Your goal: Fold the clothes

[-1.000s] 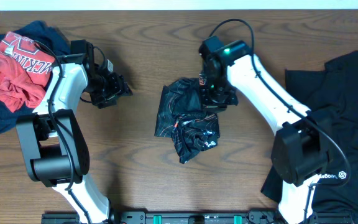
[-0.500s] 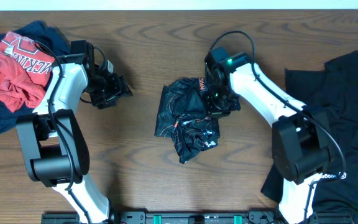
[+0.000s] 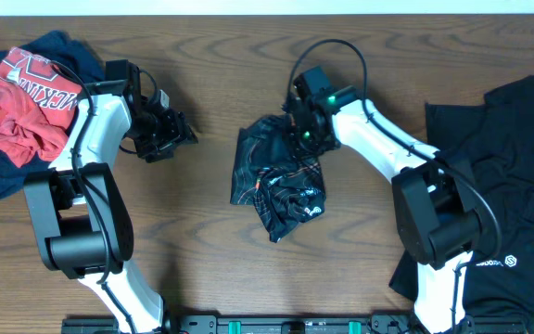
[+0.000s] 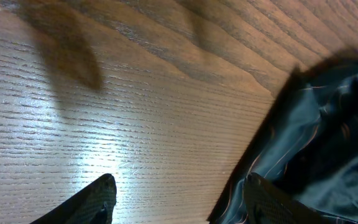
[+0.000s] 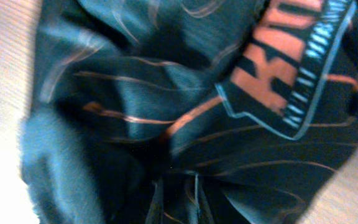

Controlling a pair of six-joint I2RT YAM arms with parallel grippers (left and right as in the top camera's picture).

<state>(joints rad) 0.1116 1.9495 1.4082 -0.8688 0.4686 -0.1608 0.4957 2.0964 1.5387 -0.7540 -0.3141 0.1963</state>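
Note:
The black jersey (image 3: pixel 281 181) with thin contour lines lies crumpled at the table's middle. My right gripper (image 3: pixel 302 139) is down on its upper edge. In the right wrist view the jersey (image 5: pixel 135 93) fills the frame, with an orange logo strip (image 5: pixel 284 68) at upper right. The creases run together toward my right gripper (image 5: pixel 185 199), which is dark and blurred in the cloth, so its jaws' gap is unclear. My left gripper (image 3: pixel 170 134) hovers open over bare wood left of the jersey. Its fingers (image 4: pixel 101 199) stand wide, the right one at the jersey's edge (image 4: pixel 328 124).
A pile of red (image 3: pixel 21 102) and navy garments sits at the far left corner. A large plain black garment (image 3: pixel 499 176) is spread at the right side. The table's far edge (image 3: pixel 248 13) runs along the top.
My right gripper has moved left across the jersey's top, and the upper right flap has gone over with it. The left arm has not moved.

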